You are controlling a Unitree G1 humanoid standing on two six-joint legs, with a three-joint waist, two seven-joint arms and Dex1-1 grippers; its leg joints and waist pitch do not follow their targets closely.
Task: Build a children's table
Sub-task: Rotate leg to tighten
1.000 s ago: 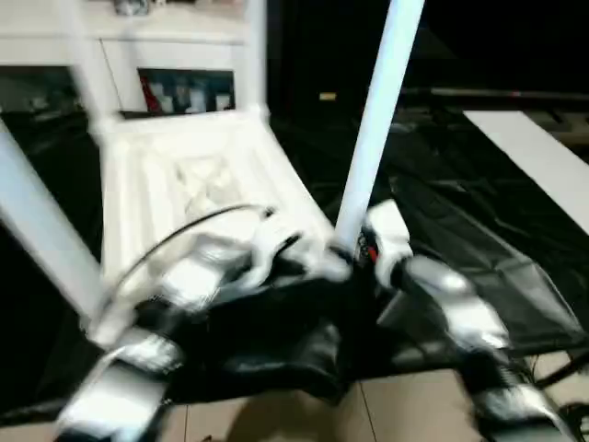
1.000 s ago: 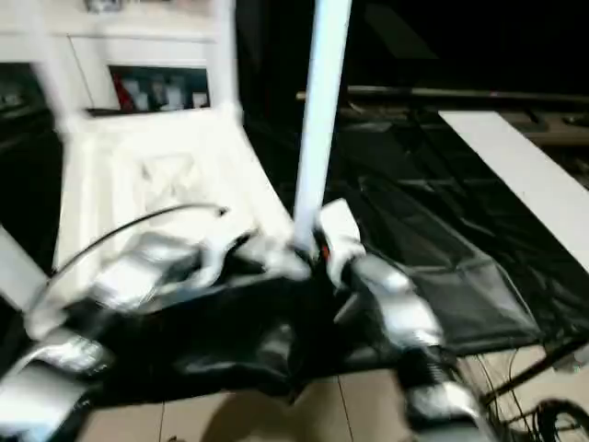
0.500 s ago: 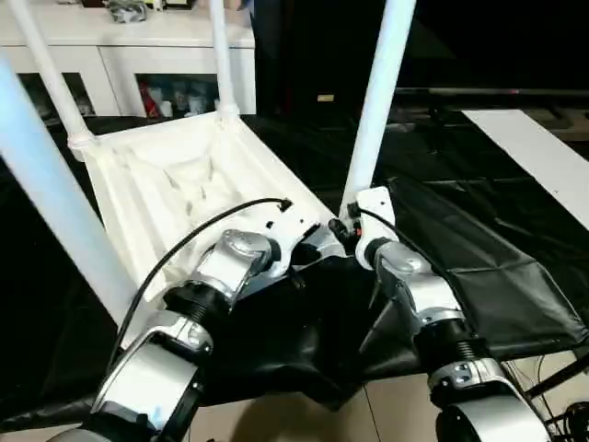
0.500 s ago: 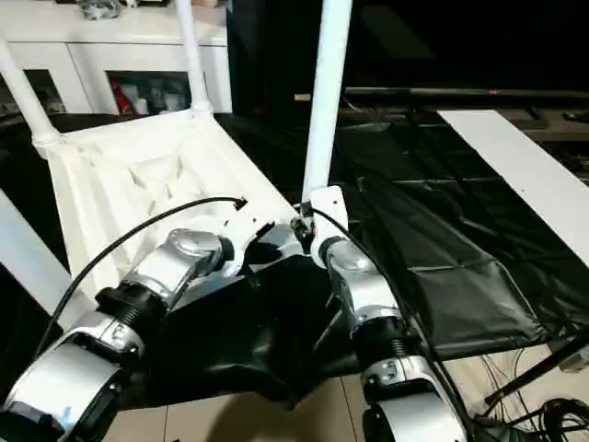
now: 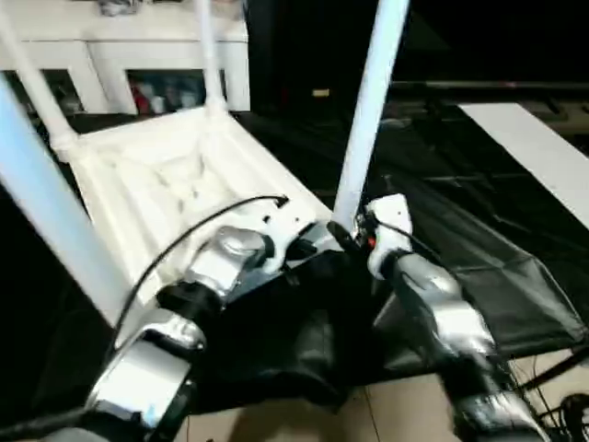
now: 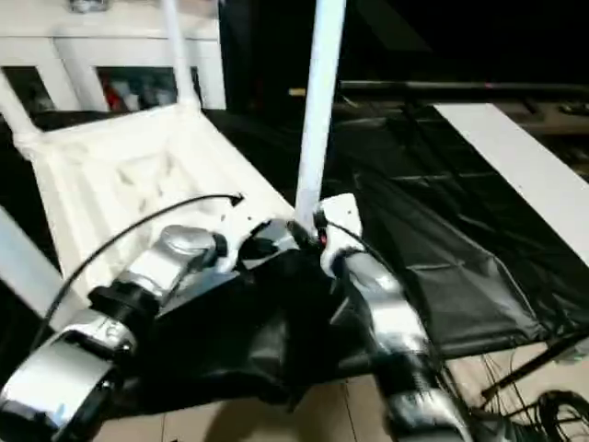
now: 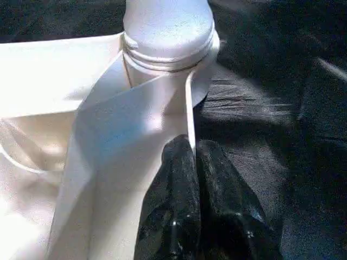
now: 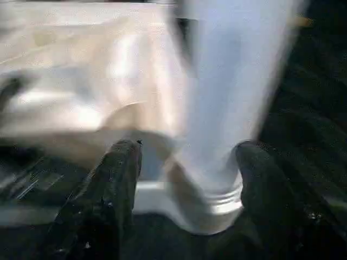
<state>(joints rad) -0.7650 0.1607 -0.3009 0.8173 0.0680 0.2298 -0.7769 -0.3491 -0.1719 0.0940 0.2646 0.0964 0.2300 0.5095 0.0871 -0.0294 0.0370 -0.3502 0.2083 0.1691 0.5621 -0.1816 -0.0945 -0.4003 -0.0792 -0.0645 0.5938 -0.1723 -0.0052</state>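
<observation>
The children's table lies upside down on the black-sheeted work table, its tabletop's ribbed white underside facing up. White legs stand in its corner sockets: one near right, one near left, and two at the far corners. My left gripper is shut on the thin rim of the tabletop just beside the near right socket. My right gripper is open, with one black finger on each side of that leg's base. Both grippers meet at this corner.
A white cabinet with glass doors stands behind the tabletop. A long white board lies at the right on the black sheet. The sheet hangs over the table's near edge above floor tiles. Cables lie at the bottom right.
The tabletop has turned a little, its far end swinging left. Both grippers remain at the near right corner, by the base of the leg.
</observation>
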